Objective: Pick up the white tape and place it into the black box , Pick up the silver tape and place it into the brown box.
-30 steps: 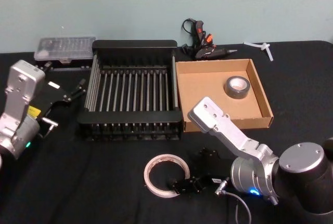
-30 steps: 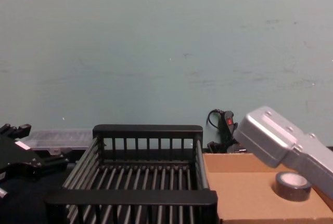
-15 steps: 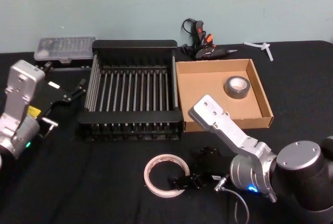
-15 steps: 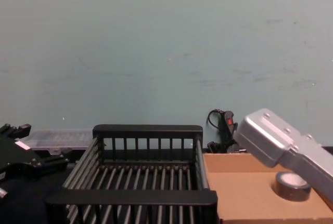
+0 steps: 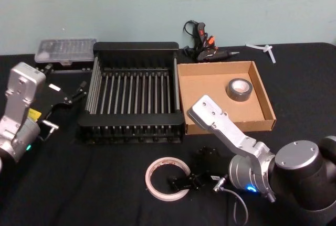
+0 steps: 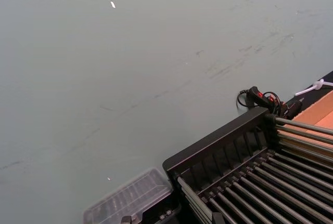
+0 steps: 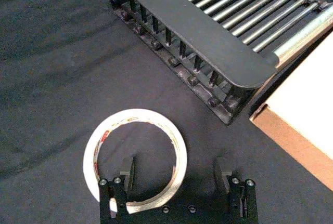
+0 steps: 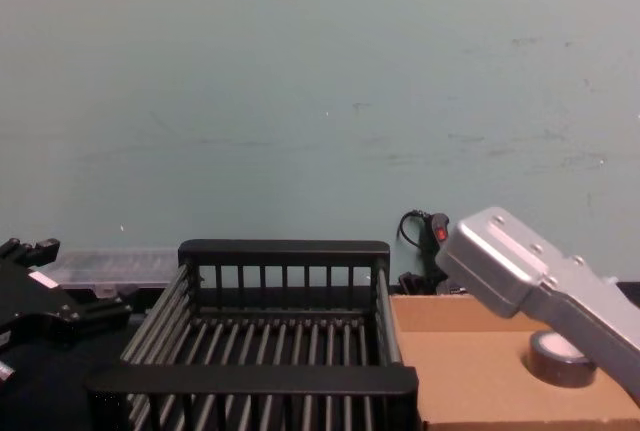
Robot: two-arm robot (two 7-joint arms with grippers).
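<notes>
The white tape (image 5: 157,169) lies flat on the black cloth in front of the black box (image 5: 131,117). My right gripper (image 5: 181,182) is low at the ring's right side and open. In the right wrist view one finger (image 7: 126,171) stands inside the white tape (image 7: 106,133) and the other outside it, so the gripper (image 7: 174,174) straddles the ring's wall. The silver tape (image 5: 232,92) rests in the brown box (image 5: 205,87), far right corner. My left gripper (image 5: 76,92) is parked left of the black box, open and holding nothing.
A clear plastic case (image 5: 65,49) sits behind the black box's left corner. A black glue gun (image 5: 202,42) with orange parts lies behind the brown box, and a white plastic piece (image 5: 265,49) farther right. My right forearm (image 8: 530,276) crosses in front of the brown box (image 8: 470,371).
My right gripper has slid left along the cloth, so its fingers now straddle the white tape's right wall. The tapes, boxes and left arm have not moved.
</notes>
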